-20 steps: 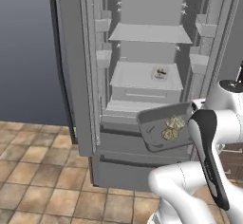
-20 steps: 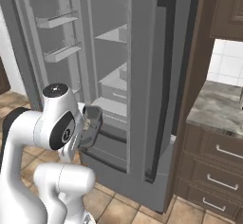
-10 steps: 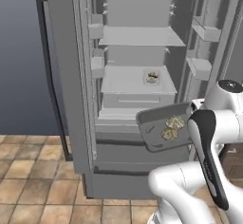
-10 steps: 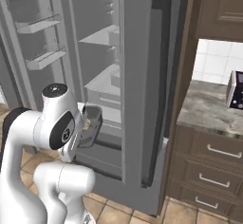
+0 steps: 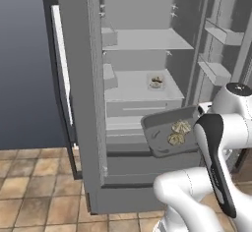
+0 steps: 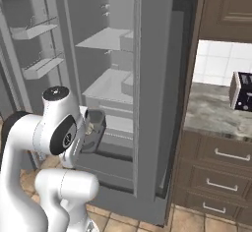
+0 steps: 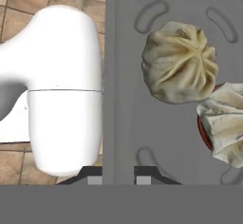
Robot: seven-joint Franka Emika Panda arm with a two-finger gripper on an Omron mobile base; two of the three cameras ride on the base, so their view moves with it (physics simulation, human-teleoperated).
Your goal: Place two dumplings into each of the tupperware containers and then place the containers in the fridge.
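My gripper pinches the tray rim just outside the open fridge; a tilt could roll both dumplings off before the shelf.

White arm raised, elbow bent, fingers nearly closed.
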